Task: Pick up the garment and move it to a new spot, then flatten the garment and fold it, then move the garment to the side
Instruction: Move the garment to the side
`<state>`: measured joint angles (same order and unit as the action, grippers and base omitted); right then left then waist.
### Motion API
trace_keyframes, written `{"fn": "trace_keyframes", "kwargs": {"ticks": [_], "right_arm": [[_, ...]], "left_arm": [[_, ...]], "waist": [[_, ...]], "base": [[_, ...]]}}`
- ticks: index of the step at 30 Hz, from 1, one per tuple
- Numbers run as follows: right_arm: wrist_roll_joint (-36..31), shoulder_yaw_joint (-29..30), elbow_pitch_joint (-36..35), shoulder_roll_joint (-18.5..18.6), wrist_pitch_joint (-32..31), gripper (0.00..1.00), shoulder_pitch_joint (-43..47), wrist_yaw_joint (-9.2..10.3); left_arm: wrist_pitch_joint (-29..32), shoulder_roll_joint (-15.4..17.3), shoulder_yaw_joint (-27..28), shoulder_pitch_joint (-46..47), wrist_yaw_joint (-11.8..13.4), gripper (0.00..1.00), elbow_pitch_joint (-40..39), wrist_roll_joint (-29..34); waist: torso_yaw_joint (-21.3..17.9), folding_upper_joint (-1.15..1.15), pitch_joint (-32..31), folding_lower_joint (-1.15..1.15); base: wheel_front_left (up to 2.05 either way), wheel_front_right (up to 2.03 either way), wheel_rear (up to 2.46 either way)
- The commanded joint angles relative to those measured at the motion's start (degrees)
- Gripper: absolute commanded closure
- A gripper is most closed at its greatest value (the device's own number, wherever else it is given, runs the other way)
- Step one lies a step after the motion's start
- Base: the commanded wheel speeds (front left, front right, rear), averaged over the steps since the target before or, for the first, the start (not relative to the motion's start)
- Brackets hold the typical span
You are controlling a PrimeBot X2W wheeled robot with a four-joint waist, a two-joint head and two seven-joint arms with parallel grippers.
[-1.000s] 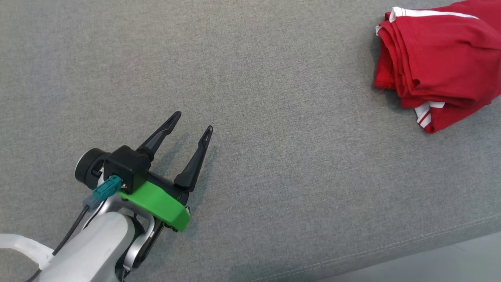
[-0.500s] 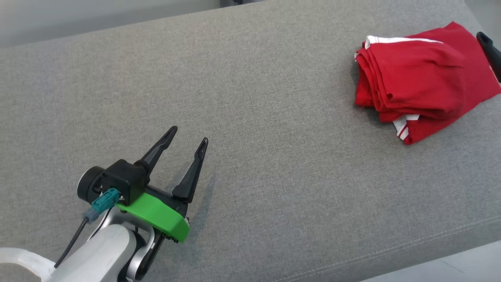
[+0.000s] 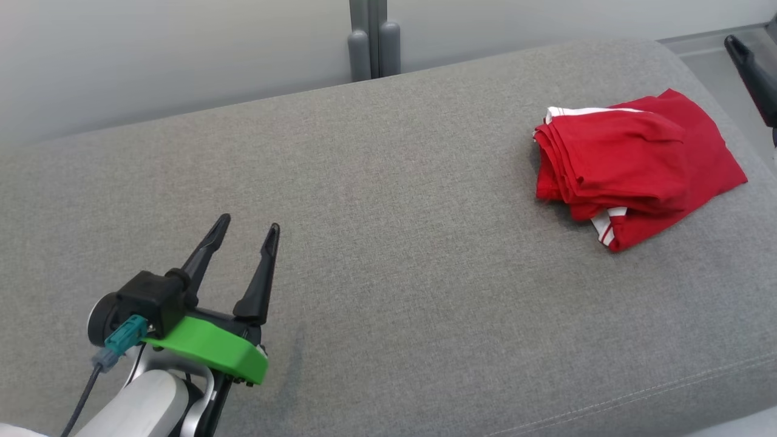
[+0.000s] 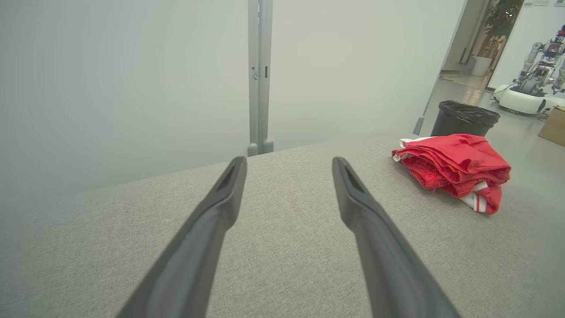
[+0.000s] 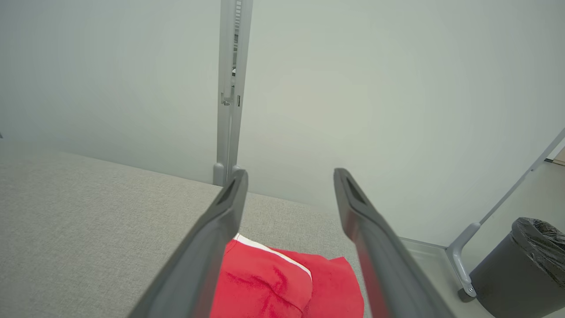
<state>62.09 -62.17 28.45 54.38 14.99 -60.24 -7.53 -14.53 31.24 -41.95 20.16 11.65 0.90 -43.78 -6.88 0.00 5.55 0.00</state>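
Garment: we are seeing the red garment point(image 3: 634, 173) lying as a folded bundle on the grey cushion point(image 3: 388, 200), near its right end and closer to the far edge than to the front edge.
Task stage: we are judging that the folding is already done and the bundle is resting at the side; little seems left to do.
Left gripper: we are seeing the left gripper point(image 3: 246, 229) hovering well above the cushion near the front left corner, its two fingers spread apart and holding nothing.
Right gripper: we are seeing the right gripper point(image 5: 289, 176) with fingers spread wide and nothing between them; in the head view one dark finger point(image 3: 749, 70) is showing at the right edge, beyond the cushion's right end.
Direction: we are finding the garment well apart from the left gripper, far to its right, while it is lying just below the right gripper.
Long axis: we are reading the bundle as running roughly along the cushion's length.
Nearer arm: we are judging the right arm much nearer for any further move.
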Motion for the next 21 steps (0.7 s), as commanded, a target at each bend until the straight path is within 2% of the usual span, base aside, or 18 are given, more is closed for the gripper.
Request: {"fn": "trace_keyframes", "kwargs": {"ticks": [1,8,9,11,15,18,21], "right_arm": [[-2.0,3.8,-0.9,0.3,0.2,0.00,3.2,0.08],[-11.3,25.2,-6.0,-3.6,0.2,0.00,19.5,0.07],[-11.3,25.2,-6.0,-3.6,0.2,0.00,19.5,0.07],[-14.9,32.0,-8.2,-6.2,0.2,0.00,25.2,0.07],[-22.7,43.8,-13.8,-13.1,0.2,0.00,37.2,0.07],[-27.9,51.7,-18.1,-19.3,0.2,0.00,45.2,0.07],[-33.1,56.6,-22.3,-26.3,0.2,0.00,53.1,0.05]], "left_arm": [[-0.3,0.3,1.4,-1.6,1.0,0.00,-0.2,-0.5],[-0.7,0.2,6.4,-6.1,3.1,0.00,-1.5,-0.6],[-0.7,0.2,6.4,-6.1,3.1,0.00,-1.5,-0.6],[-0.7,-0.5,8.4,-7.7,3.6,0.00,-1.9,-0.1],[-0.7,-2.2,13.0,-11.2,3.9,0.00,-2.3,1.4],[-0.7,-4.4,16.2,-13.3,3.0,0.00,-2.1,3.4],[-0.7,-6.9,19.2,-15.1,2.0,0.00,-1.1,5.4]], "waist": [[1.2,0.00,-1.8,0.00],[2.9,0.00,-3.6,0.00],[2.9,0.00,-3.6,0.00],[3.4,0.00,-4.0,0.00],[4.4,0.00,-4.5,0.00],[5.5,0.00,-4.9,0.00],[6.5,0.00,-5.4,0.00]], "base": [[0.00,0.00,0.00],[0.00,0.00,0.00],[0.00,0.00,0.00],[0.00,0.00,0.00],[0.00,0.00,0.00],[0.00,0.00,0.00],[0.00,0.00,0.00]]}}
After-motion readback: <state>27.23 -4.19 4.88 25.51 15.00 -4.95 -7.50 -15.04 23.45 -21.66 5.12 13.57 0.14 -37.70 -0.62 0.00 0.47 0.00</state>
